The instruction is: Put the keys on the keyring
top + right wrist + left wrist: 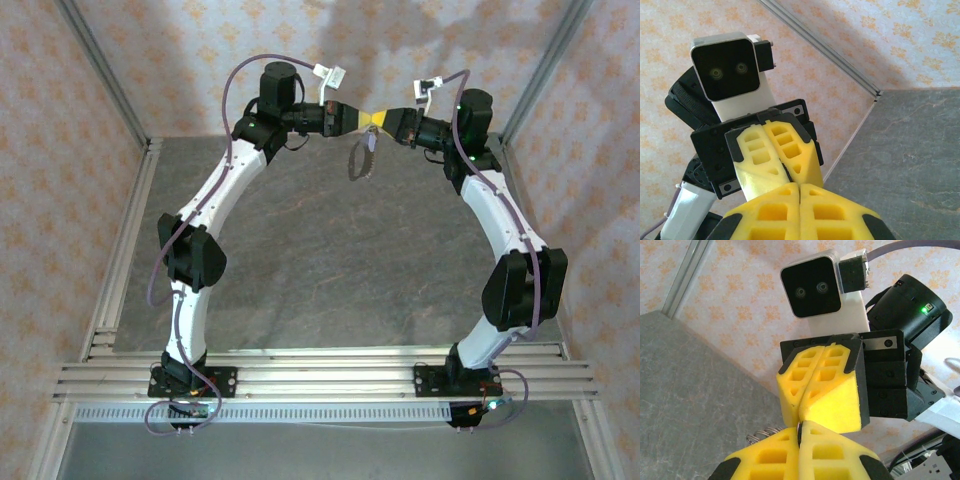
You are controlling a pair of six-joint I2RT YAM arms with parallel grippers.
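2 closed: left tool, right tool, tips touching | 1 keyring, apparently hanging

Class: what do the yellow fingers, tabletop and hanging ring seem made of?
The fingers look like matt yellow moulded plastic or foam, given their hollow cells. The tabletop is grey and mottled like stone, possibly a printed mat. The ring is thin and dull tan-brown, perhaps metal; too small to tell.
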